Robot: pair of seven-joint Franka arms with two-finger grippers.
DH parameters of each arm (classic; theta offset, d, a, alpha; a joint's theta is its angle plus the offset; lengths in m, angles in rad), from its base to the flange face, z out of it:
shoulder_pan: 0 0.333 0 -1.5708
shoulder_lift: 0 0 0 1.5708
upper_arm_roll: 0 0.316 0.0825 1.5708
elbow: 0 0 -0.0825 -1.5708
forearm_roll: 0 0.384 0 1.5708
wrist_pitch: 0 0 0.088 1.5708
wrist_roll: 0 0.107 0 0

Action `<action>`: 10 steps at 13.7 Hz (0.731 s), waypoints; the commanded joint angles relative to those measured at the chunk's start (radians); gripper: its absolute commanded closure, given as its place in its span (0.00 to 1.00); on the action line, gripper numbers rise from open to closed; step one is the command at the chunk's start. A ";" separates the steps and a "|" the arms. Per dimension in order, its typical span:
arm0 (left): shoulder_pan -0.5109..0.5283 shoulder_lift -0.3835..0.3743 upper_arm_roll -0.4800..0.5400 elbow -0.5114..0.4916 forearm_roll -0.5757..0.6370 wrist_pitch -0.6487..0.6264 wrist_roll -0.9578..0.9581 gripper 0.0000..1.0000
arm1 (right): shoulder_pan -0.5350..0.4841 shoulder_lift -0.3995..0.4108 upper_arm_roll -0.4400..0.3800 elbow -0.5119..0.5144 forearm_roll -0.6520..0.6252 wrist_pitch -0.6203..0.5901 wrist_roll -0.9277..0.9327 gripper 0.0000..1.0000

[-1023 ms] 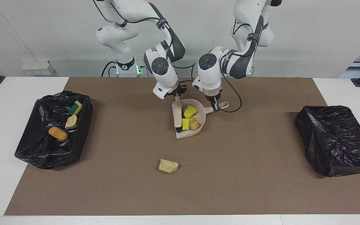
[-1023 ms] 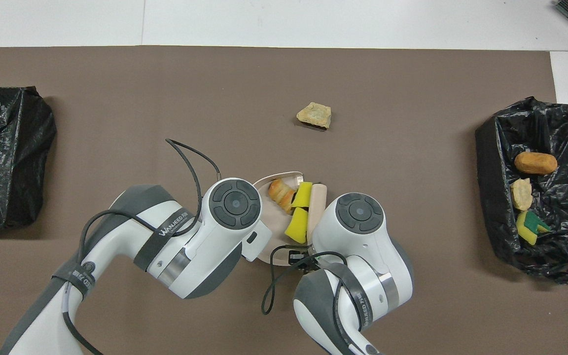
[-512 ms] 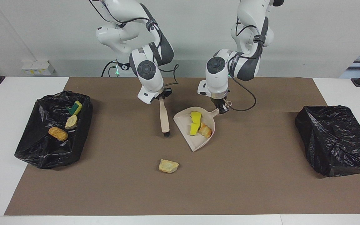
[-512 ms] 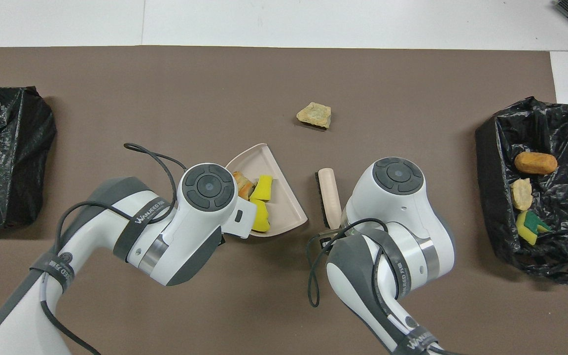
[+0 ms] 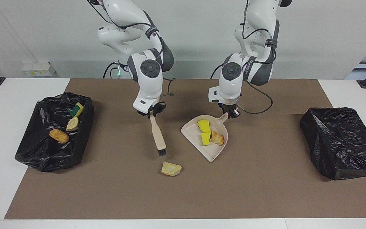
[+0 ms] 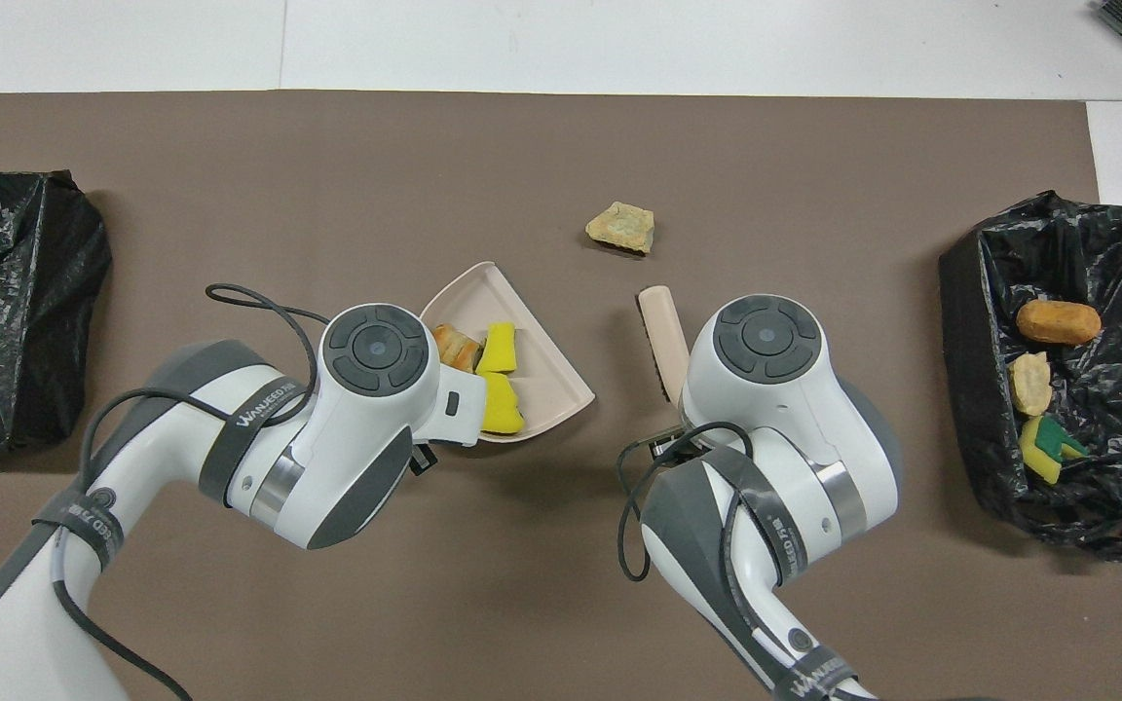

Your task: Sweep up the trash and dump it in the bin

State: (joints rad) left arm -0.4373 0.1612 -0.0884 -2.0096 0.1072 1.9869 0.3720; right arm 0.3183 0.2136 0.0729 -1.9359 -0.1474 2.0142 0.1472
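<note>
Two arms work mid-mat in the facing view: the right gripper point(image 5: 151, 112) clamps the brush point(image 5: 158, 136), bristles just short of the loose bread chunk point(image 5: 171, 169); the left gripper point(image 5: 231, 113) clamps the dustpan point(image 5: 216, 152) handle, with yellow sponge pieces point(image 5: 204, 126) and a pastry bit point(image 5: 217, 137) in it. Bare mat lies all around the chunk. More trash sits in the bin point(image 5: 30, 149) at the right arm's end.

Overhead, both grippers are hidden by the arms. Brush and dustpan have parted since a second ago, moving toward the chunk.
</note>
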 commanded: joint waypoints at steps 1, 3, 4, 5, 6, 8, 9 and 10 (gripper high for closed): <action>0.011 0.011 -0.005 0.026 -0.011 -0.003 -0.015 1.00 | -0.019 0.137 0.012 0.158 -0.119 0.001 -0.023 1.00; 0.011 0.024 -0.005 0.045 -0.011 -0.023 -0.013 1.00 | -0.022 0.212 0.012 0.253 -0.182 0.006 -0.024 1.00; 0.011 0.024 -0.005 0.043 -0.011 -0.026 -0.013 1.00 | -0.025 0.255 0.012 0.314 -0.201 -0.005 -0.023 1.00; 0.011 0.023 -0.005 0.043 -0.011 -0.028 -0.015 1.00 | -0.025 0.286 0.012 0.346 -0.201 -0.009 -0.023 1.00; 0.008 0.023 -0.005 0.043 -0.011 -0.034 -0.015 1.00 | -0.021 0.306 0.012 0.359 -0.205 -0.005 -0.023 1.00; 0.002 0.020 -0.005 0.042 -0.011 -0.054 -0.015 1.00 | -0.013 0.358 0.012 0.426 -0.228 -0.025 -0.026 1.00; 0.000 0.018 -0.005 0.042 -0.011 -0.056 -0.015 1.00 | -0.010 0.365 0.013 0.428 -0.231 -0.026 -0.031 1.00; -0.001 0.018 -0.005 0.042 -0.011 -0.063 -0.015 1.00 | -0.010 0.362 0.019 0.426 -0.228 -0.026 -0.040 1.00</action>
State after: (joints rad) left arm -0.4365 0.1732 -0.0914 -1.9882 0.1052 1.9631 0.3644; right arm 0.3106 0.5494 0.0771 -1.5631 -0.3572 2.0198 0.1432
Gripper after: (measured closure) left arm 0.683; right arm 0.740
